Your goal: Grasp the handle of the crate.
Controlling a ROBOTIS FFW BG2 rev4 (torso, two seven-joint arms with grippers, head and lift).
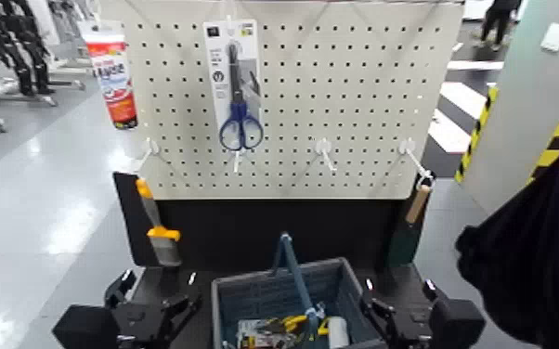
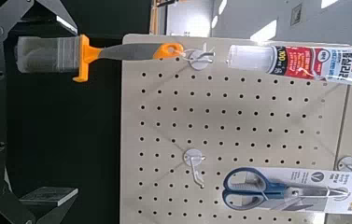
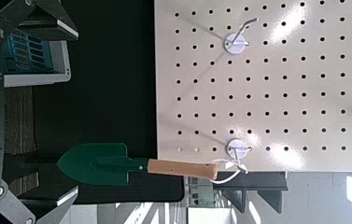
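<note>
The grey-blue slatted crate [image 1: 274, 280] stands at the bottom centre, below the white pegboard [image 1: 357, 102]. Its thin blue-teal handle [image 1: 292, 267] arches upright over the middle. A corner of the crate [image 3: 35, 56] also shows in the right wrist view. My left gripper [image 1: 161, 286] sits low, just left of the crate, and is open and empty; its fingers [image 2: 48, 11] stand wide apart. My right gripper [image 1: 399, 295] sits low, just right of the crate, and is also open with nothing in it. Neither gripper touches the handle.
Several tools lie inside the crate. On the pegboard hang blue-looped scissors [image 1: 240, 125], a red-and-white tube [image 1: 114, 79], an orange-handled scraper [image 1: 158, 237] and a green trowel [image 3: 104, 165]. A person in dark clothing [image 1: 534, 251] stands at the right.
</note>
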